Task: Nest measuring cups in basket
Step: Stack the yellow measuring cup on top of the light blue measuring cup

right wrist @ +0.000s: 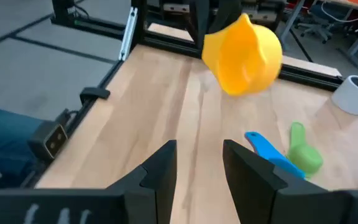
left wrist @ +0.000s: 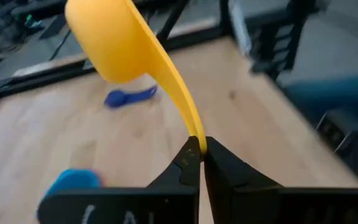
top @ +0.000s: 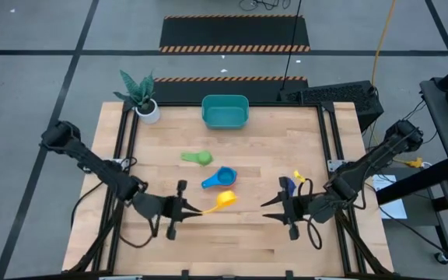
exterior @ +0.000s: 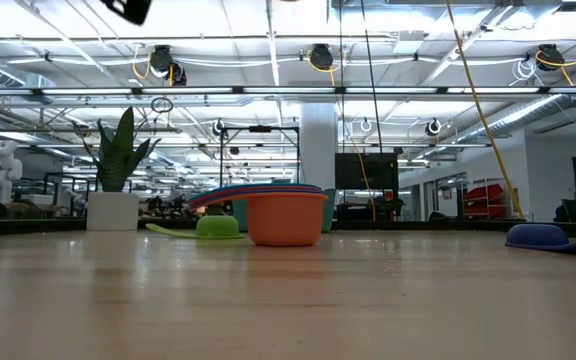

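Bare wood tabletop (exterior: 288,300); grey floor (top: 22,85), striped mats (top: 236,33) beyond

I see a green plant in a white pot (top: 148,109) on the far corner of the wood surface (top: 232,233).

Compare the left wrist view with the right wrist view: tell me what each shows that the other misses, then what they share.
Only the left wrist view shows the left gripper shut on the handle of the yellow cup, and a navy cup lying on the table beyond it.

Only the right wrist view shows the right gripper open and empty, the green cup, and the white plant pot at the table's edge.

Both show the yellow cup raised off the wooden table, and the blue cup.
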Robot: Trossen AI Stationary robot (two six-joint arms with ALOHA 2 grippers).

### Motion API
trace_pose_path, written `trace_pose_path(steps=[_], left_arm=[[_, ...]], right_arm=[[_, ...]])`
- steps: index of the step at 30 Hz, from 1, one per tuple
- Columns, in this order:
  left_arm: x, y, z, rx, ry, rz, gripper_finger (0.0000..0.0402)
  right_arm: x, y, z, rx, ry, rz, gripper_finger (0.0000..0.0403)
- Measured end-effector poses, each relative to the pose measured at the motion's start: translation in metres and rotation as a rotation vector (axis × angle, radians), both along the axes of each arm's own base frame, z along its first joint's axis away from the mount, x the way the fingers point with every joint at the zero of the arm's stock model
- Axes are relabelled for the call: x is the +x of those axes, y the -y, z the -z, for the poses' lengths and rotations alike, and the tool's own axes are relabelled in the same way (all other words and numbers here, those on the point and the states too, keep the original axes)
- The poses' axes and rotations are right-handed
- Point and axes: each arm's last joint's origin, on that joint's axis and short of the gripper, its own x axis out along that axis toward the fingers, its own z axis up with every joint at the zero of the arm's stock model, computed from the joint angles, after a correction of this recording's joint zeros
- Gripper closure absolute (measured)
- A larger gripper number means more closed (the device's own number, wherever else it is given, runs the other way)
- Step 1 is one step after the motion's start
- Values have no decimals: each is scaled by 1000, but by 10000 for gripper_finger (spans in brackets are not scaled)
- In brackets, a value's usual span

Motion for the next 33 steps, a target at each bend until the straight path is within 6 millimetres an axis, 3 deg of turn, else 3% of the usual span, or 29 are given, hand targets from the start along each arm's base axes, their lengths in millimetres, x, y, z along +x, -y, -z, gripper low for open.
trace_pose_path(steps=[4,9,22,33], left_arm=[[1,-19,19,-96,85,-3,393],[5,-50,38,-235,60,-82,395],[16,-104,47,-529,-63,-17,396],[15,-119,54,-600,-151,-87,394]], right_arm=[[-2,1,0,-58,-5,-23,277],[-3,3,3,-148,-31,-53,277],[-4,14,12,-271,-122,-52,277],[-10,18,7,-241,-129,-37,277]])
